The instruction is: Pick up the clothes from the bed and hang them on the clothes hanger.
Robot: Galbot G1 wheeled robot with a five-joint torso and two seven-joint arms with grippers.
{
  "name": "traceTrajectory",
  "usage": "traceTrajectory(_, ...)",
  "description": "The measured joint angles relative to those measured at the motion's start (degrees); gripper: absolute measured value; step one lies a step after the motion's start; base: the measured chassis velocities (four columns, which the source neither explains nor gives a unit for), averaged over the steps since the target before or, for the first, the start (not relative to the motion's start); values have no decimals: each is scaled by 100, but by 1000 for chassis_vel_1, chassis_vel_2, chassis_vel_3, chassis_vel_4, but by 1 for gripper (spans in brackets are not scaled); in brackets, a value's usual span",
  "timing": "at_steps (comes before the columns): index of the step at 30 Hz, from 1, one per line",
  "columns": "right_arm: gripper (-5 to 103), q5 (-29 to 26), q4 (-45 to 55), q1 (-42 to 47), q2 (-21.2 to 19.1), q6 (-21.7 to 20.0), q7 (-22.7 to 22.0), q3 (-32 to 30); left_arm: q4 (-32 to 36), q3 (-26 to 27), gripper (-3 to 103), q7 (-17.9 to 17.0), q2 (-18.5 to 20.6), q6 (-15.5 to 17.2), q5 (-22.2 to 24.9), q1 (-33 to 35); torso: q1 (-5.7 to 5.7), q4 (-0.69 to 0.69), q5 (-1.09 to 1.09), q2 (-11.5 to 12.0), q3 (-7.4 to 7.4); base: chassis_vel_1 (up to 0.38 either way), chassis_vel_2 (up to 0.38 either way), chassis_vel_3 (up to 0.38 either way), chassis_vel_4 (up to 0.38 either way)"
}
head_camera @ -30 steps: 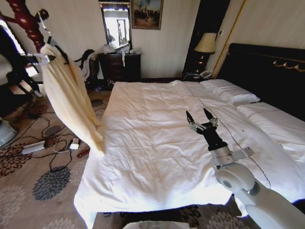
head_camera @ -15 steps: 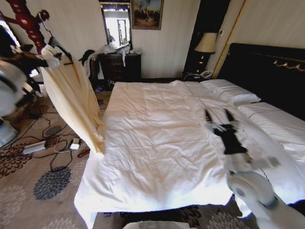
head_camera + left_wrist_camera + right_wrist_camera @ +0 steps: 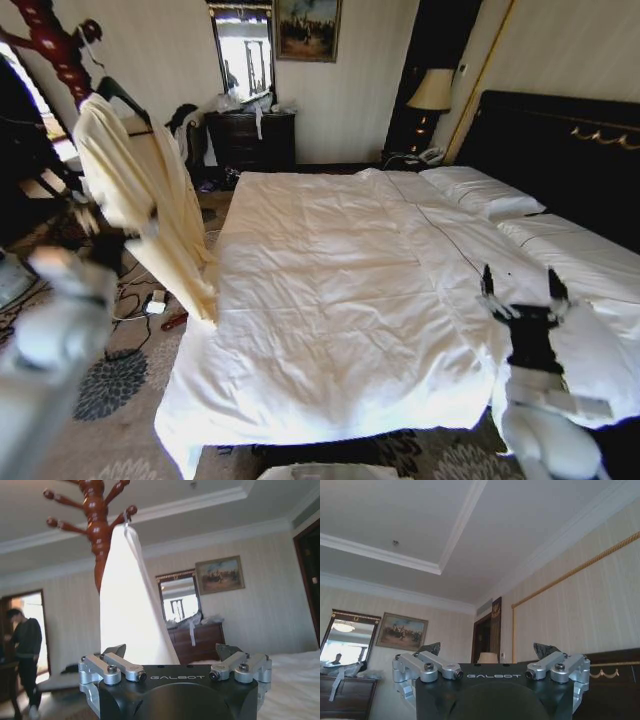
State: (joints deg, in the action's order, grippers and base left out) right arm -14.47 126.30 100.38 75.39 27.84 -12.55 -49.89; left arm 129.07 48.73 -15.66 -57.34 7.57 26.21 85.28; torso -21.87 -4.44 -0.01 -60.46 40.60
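The right hand [image 3: 522, 290] stands nearest, well above the near right part of the bed [image 3: 330, 290], its arm bent up from below so that the two fingers point upward, spread wide with nothing between them. Its wrist camera looks at ceiling and wall, which fits that upturned pose. The left arm shows as a pale blur at the near left, over the patterned carpet. The left hand [image 3: 176, 656] is likewise spread wide and empty, aimed up at the garment from below.

Farther off on the left, the cream-yellow shirt [image 3: 140, 200] hangs in a long drape from the black clothes hanger [image 3: 118, 95], whose hook is caught on a peg of the red-brown wooden coat stand [image 3: 55, 45]. It hangs clear of the bed, its lower end just beside the mattress corner. The white bedding carries no garment, so the hanging step looks done and both arms appear free of the work.
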Motion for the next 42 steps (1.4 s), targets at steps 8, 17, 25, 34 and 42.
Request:
traceTrajectory(8,100,552,27,369,289,-48,-146,911,922,-809,100,470,-1938,-293,-1502,1166,0,-1,4,0,0,0,0,0,0)
traceTrajectory(17,100,848,754,825,285,-316,-282,1327,1473,-1172,100,836,-2380,-94,-1903,1708,0,-4,2,0,0,0,0,0,0)
traceTrajectory(25,100,847,762,824,267,-329,-286,1325,1460,-1172,100,842,-2342,-69,-1860,1719,-1,-3,1,0,1,0,0,0,0)
traceTrajectory(34,100,830,761,816,258,-332,-286,1315,1435,-1166,100,841,-2315,-66,-1831,1719,-1,-3,1,1,1,0,0,0,0)
traceTrajectory(42,100,823,757,812,255,-332,-285,1312,1427,-1163,100,837,-2306,-63,-1821,1719,-1,-3,1,1,1,0,0,0,0)
